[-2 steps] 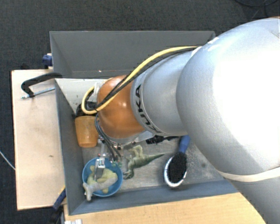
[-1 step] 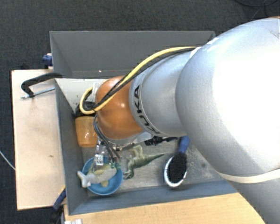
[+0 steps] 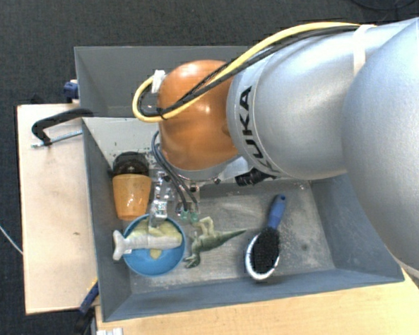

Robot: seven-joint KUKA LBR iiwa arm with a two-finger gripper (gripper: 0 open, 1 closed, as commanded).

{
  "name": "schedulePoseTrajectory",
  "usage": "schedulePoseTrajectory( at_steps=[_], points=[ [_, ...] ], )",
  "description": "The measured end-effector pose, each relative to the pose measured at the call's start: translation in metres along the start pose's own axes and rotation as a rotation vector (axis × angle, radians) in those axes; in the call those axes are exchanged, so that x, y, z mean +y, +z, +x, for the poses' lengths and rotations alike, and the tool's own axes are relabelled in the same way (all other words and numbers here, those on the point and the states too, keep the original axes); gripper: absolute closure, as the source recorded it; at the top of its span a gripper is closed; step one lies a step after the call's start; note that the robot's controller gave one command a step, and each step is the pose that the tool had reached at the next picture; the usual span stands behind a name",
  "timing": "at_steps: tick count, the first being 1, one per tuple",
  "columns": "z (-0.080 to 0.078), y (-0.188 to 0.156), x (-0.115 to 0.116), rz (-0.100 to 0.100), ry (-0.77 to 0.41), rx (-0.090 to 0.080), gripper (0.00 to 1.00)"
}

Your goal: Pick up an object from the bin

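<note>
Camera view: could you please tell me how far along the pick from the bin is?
Done: the gripper sits low in the grey metal bin's left side, by the white fish-shaped toy lying across the round blue bowl. In hand: nothing visibly lifted; a grasp cannot be confirmed. Left: gripping and raising one thing.

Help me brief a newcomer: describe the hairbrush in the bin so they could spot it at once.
In the grey metal bin, follow the floor toward the view's right, past the blue bowl and the green toy dinosaur. There lies the hairbrush. Its blue handle and oval black bristle head rimmed in white set it apart.
</note>
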State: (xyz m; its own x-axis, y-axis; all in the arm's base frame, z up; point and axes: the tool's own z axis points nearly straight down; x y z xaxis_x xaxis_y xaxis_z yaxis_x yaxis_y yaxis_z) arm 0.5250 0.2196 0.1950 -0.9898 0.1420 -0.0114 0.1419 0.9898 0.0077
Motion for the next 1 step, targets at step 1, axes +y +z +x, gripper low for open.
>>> schedulePoseTrajectory(
  at_steps=[1],
  points=[
    [0.0239, -0.0493, 0.0069, 0.001, -0.361, 0.003, 1.00]
  ],
)
